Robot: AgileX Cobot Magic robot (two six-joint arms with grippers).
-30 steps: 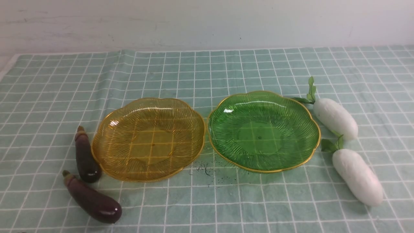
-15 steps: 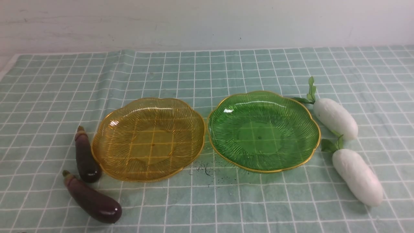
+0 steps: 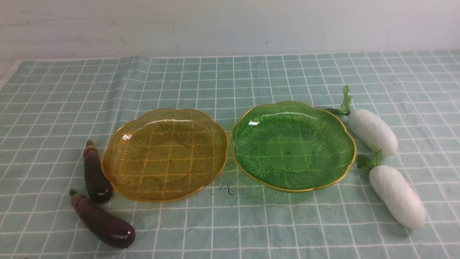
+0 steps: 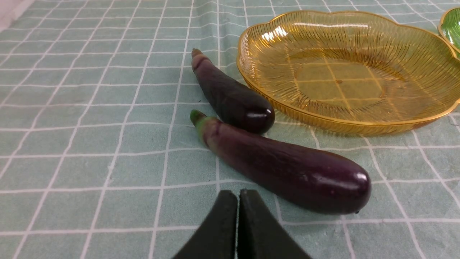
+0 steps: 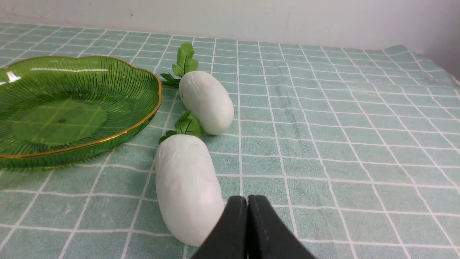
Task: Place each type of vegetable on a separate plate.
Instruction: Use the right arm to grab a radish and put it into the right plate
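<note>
The amber plate [image 3: 118, 142] and the green plate [image 3: 341, 151] sit side by side mid-table, both empty. Two purple eggplants lie left of the amber plate, one near its rim [image 3: 95, 172], one nearer me [image 3: 102, 221]. Two white radishes lie right of the green plate, the far one [image 3: 373, 131] and the near one [image 3: 397, 196]. Neither gripper shows in the front view. My left gripper [image 4: 238, 196] is shut and empty just short of the near eggplant [image 4: 287, 169]. My right gripper [image 5: 247, 201] is shut and empty beside the near radish [image 5: 187, 187].
A green checked cloth [image 3: 230, 82] covers the table up to a white wall at the back. Small dark specks [image 3: 226, 187] mark the cloth in front of the gap between the plates. The cloth's left edge [image 3: 7, 77] shows at the far left.
</note>
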